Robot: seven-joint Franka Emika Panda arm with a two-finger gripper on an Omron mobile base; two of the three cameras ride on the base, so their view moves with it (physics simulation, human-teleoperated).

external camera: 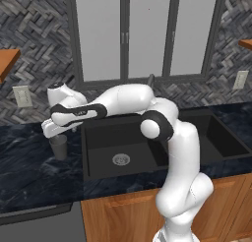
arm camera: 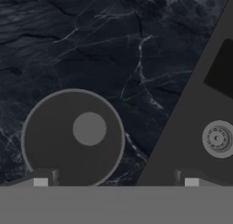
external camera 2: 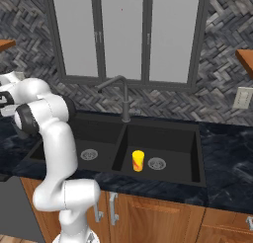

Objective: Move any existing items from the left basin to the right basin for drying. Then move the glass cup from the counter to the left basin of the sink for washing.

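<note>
While the glass cup (external camera: 59, 146) stands upright on the counter (external camera: 29, 172) left of the sink (external camera: 147, 152), rim up, you see the fully spread, empty gripper (arm camera: 116, 181) directly above it.

The glossy black counter (external camera: 29, 177) — veined in pale blue-grey — carries the glass cup (external camera: 59, 146), upright just left of the sink (external camera 2: 163, 180). The yellow cup (external camera 2: 138, 160) stands in the right basin (external camera 2: 183, 143) — beside its drain.
</note>
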